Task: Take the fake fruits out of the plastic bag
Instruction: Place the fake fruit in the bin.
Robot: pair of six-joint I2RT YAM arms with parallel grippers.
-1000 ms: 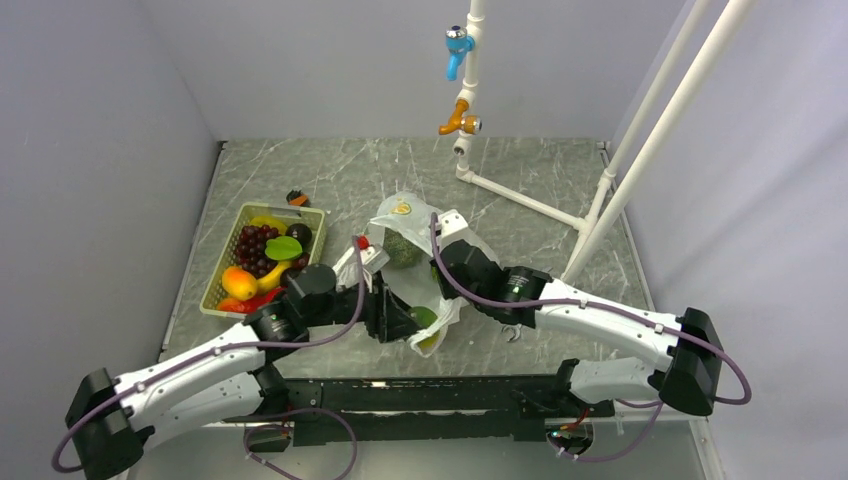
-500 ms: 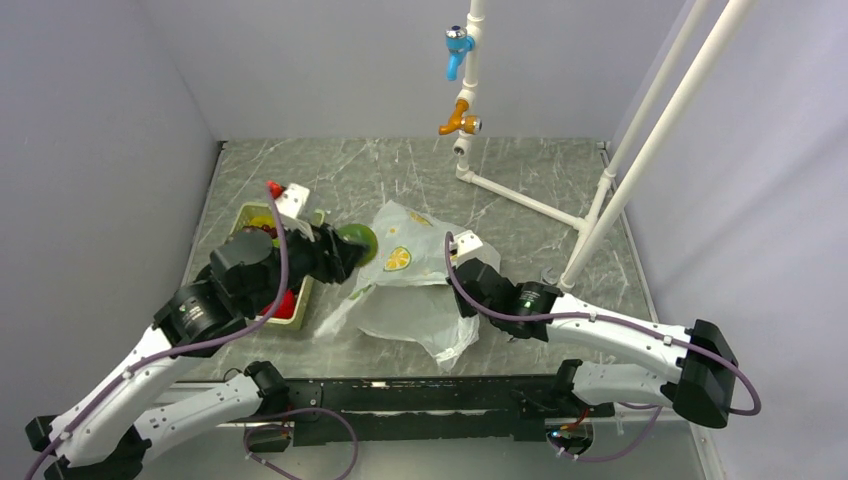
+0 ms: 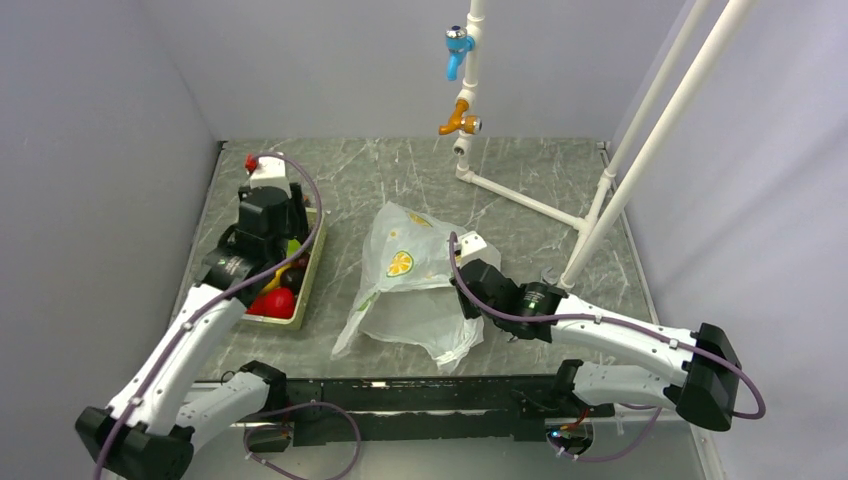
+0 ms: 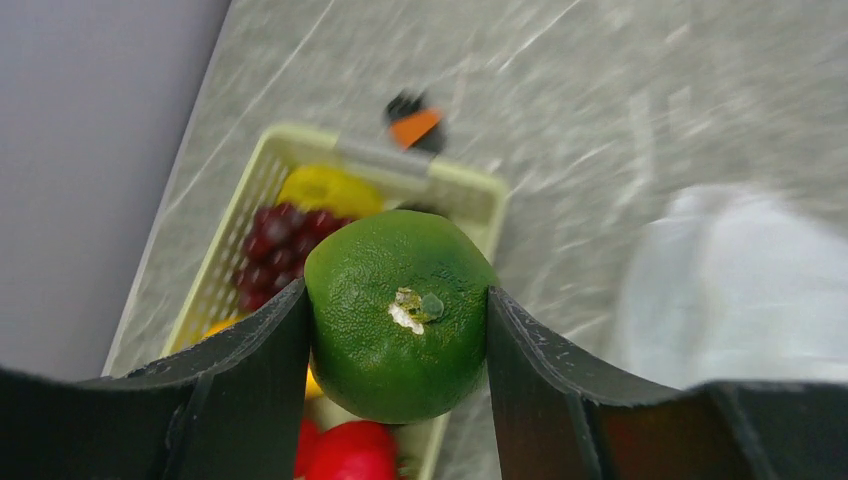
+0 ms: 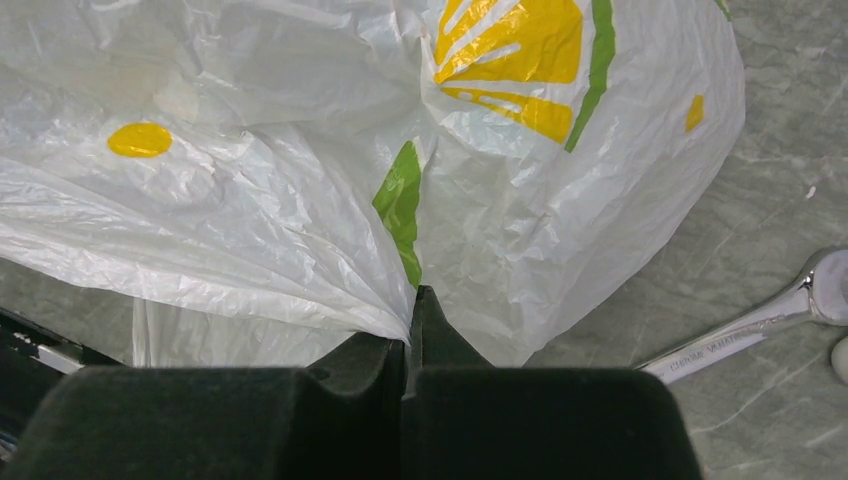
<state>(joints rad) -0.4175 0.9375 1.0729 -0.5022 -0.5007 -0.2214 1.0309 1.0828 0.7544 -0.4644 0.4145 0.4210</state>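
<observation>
My left gripper (image 4: 395,292) is shut on a glossy green ball (image 4: 400,312) and holds it above the cream basket (image 4: 470,190). In the top view the left gripper (image 3: 268,222) hangs over the basket (image 3: 312,262) at the left. The basket holds purple grapes (image 4: 285,230), a yellow fruit (image 4: 325,188) and a red fruit (image 4: 350,455). The plastic bag (image 3: 410,285) with lemon print lies slumped mid-table. My right gripper (image 5: 410,312) is shut on a pinched fold of the plastic bag (image 5: 300,200), at the bag's right edge (image 3: 462,295). I see no fruit inside the bag.
A small orange and black object (image 4: 415,125) lies beyond the basket's far end. A metal wrench (image 5: 740,330) lies on the table right of the bag. A white pipe frame (image 3: 600,210) with taps stands at the back right. Grey walls close in left and right.
My left arm has swung from the bag to above the basket, carrying the green ball. The bag has slumped flatter. My right gripper has stayed shut on the bag and sunk lower.
</observation>
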